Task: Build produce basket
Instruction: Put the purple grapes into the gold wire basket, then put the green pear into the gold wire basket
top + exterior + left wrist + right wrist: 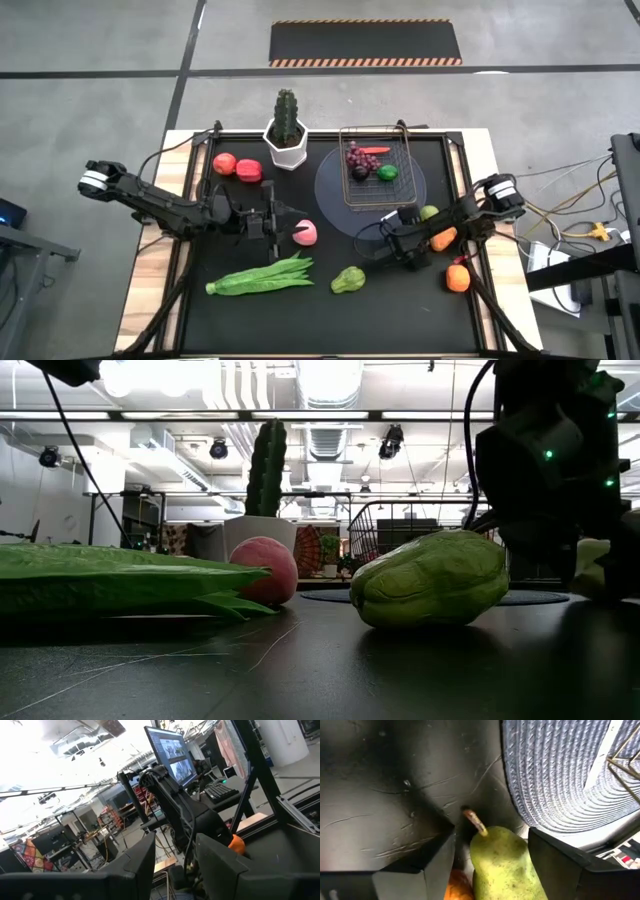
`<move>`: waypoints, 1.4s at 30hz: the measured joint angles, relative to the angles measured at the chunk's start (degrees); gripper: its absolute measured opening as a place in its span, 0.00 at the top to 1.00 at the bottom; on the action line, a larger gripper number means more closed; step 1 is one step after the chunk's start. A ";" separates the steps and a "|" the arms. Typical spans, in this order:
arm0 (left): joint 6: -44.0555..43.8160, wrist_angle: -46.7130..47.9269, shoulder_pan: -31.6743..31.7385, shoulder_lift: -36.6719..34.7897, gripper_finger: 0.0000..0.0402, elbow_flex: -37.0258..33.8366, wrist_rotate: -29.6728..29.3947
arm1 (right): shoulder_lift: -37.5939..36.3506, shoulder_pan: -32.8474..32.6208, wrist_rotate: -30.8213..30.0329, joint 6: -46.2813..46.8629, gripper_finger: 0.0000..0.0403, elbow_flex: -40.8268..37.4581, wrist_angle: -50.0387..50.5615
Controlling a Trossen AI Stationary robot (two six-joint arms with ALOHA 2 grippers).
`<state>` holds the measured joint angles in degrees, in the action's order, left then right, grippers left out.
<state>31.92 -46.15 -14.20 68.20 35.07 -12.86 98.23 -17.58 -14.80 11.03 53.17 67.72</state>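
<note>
The wire basket [375, 165] stands on the round grey plate [335, 190] and holds purple grapes [357, 160], a carrot [372, 150] and a lime [387, 172]. My right gripper [405, 222] is low beside the plate's near right rim, open, its fingers on either side of the green pear [500, 865], whose stem points over the bare black table. An orange [443, 240] lies by its wrist. My left gripper [278, 222] is open and holds nothing, just left of the pink peach [305, 233]. My right gripper has the green pear's stem end [487, 837] between its open fingers. The pear's side comes right up to one finger [545, 860]. Whether it touches, I cannot tell.
Two red tomatoes [236, 166] lie left of the white cactus pot [287, 140]. Long green beans [262, 277] and a wrinkled green fruit [348, 280] lie near the table's near edge. A second orange [458, 277] sits near the right edge.
</note>
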 joint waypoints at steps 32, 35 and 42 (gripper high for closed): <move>-0.07 -1.46 0.00 0.00 0.69 -0.78 0.05 | -27.57 -3.41 3.10 1.38 0.98 7.05 -36.27; -0.07 -1.54 0.00 0.00 0.69 -0.78 0.06 | -32.52 -3.41 -3.70 -1.82 0.98 4.17 -47.48; -2.64 -1.30 -0.07 0.00 0.69 -0.82 0.07 | -37.17 -2.64 -6.27 -3.71 0.98 -0.29 -50.45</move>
<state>29.29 -47.45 -14.26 68.20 34.25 -12.80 61.06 -20.23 -21.07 7.32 52.88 17.27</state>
